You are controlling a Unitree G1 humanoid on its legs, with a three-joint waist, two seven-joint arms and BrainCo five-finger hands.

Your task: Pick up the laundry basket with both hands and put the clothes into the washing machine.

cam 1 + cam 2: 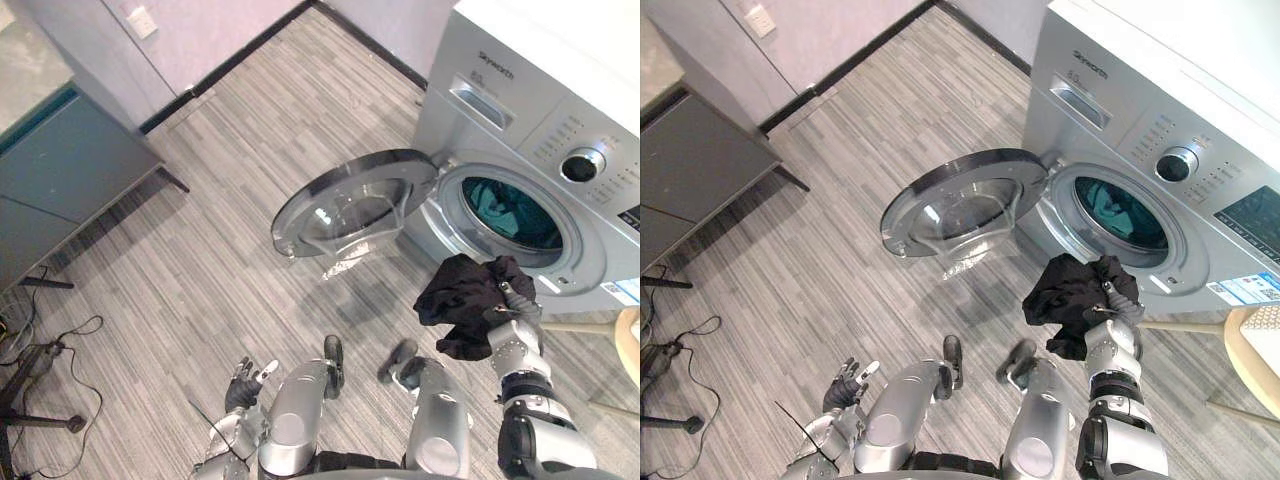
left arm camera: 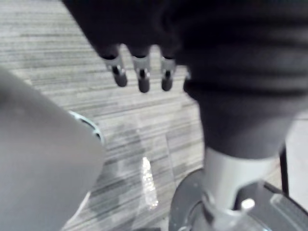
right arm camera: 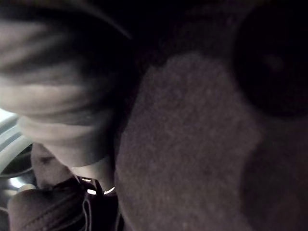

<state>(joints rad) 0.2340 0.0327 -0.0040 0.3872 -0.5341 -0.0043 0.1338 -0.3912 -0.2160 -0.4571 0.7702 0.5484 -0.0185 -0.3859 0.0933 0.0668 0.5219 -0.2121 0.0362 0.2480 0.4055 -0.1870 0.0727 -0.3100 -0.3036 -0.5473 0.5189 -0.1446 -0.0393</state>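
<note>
Clothes first: a bundle of black clothes [image 1: 465,300] is up in the air, bunched in the right hand [image 1: 512,300], just in front of the washing machine [image 1: 530,120] and a bit below its drum opening [image 1: 512,212]. It's near the opening but not inside it. The fingers are dug into the fabric and clenched around it, and the bundle droops to the left of the hand. From the right wrist view you mostly get dark cloth pressed up close.

The machine is silver-grey and sits at the right of the scene. Its round door [image 1: 350,205] is swung wide open to the left, lying nearly flat above the floor [image 1: 200,250]. Something teal shows inside the drum.

The left hand [image 1: 245,385] is way down low on the left, well apart from the machine. Its fingers [image 2: 141,77] are loose and straight, holding nothing, with just the striped grey floor past them.

A teal cabinet [image 1: 60,170] stands against the wall at the far left. At the right edge there's a beige round-rimmed thing [image 1: 1255,350] beside the machine; I can't tell what it is.
</note>
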